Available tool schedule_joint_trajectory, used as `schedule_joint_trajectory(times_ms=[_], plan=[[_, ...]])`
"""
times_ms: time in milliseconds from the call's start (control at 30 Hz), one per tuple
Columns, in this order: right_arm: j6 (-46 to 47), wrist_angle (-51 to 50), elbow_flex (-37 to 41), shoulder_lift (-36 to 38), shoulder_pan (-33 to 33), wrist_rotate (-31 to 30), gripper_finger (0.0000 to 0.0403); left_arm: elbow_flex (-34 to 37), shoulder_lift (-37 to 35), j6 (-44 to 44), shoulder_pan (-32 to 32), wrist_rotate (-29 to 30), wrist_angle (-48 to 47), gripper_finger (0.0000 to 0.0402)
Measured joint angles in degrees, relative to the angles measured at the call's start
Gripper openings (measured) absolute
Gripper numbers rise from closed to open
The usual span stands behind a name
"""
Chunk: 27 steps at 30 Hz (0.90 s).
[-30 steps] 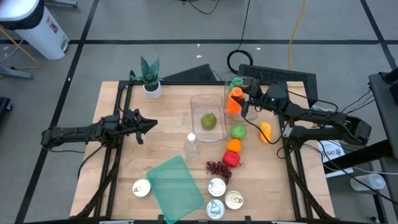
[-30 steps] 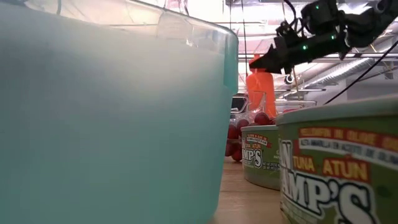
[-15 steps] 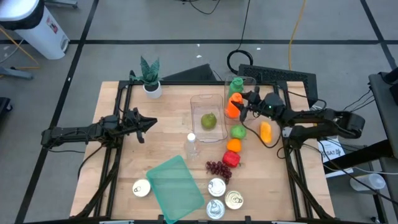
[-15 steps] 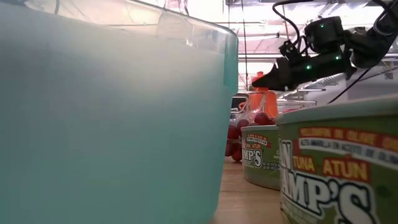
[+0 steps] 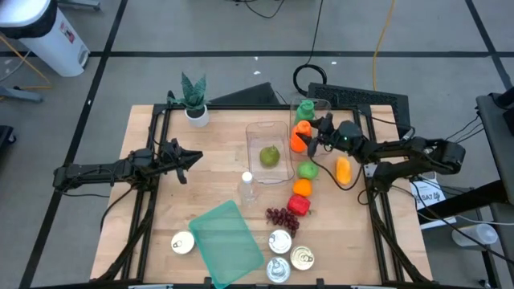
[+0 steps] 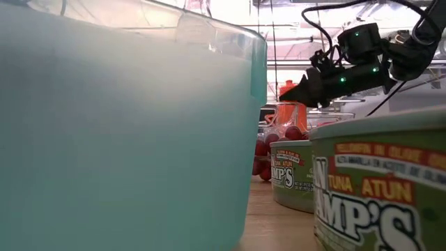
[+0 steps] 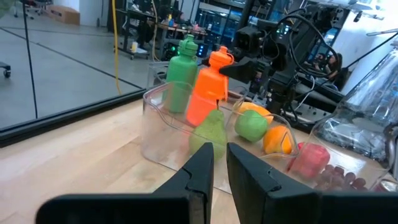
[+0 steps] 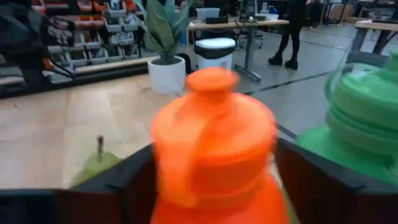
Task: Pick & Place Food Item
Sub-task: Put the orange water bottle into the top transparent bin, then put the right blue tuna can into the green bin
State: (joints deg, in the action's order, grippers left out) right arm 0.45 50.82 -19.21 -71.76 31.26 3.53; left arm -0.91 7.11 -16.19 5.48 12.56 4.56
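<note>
The right gripper (image 5: 309,141) had its jaws spread on either side of the orange bottle (image 5: 300,135), not clamped on it. That bottle stood at the clear container's (image 5: 268,149) far right corner, just beside a green bottle (image 5: 304,109). A pear (image 5: 269,156) lay inside the container. A green apple (image 5: 307,170), orange (image 5: 302,187), red fruit (image 5: 299,205) and grapes (image 5: 280,217) crowded the desk (image 5: 217,144) near it. The left gripper (image 5: 185,161) waited left of the container, jaws closed.
</note>
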Motion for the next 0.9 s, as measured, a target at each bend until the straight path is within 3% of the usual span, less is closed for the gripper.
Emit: schedule_joint_trajectory(times_ms=[167,433,533,700,800,900], plan=[[0.4,0.8,0.0,1.7,-1.0,1.3,0.0371,0.0,0.0,0.0,0.0,0.0,0.0,0.0051],[-6.5,0.5,-0.4,13.2,-5.7,1.3,0.0377,0.0,0.0,0.0,0.0,0.0,0.0,0.0051],[-7.7,-6.4,-4.1,18.7,-9.4,2.7,0.0377,0.0,0.0,0.0,0.0,0.0,0.0,0.0051],[-11.9,-31.7,-17.7,23.4,-23.1,2.6,0.0377,0.0,0.0,0.0,0.0,0.0,-0.1,0.0051],[-15.0,-45.3,-24.7,22.8,-35.0,-5.9,0.0377,0.0,0.0,0.0,0.0,0.0,-0.1,0.0051],[-15.9,-51.8,-27.2,21.2,-47.5,-17.2,0.0377,0.0,0.0,0.0,0.0,0.0,-0.1,0.0051]])
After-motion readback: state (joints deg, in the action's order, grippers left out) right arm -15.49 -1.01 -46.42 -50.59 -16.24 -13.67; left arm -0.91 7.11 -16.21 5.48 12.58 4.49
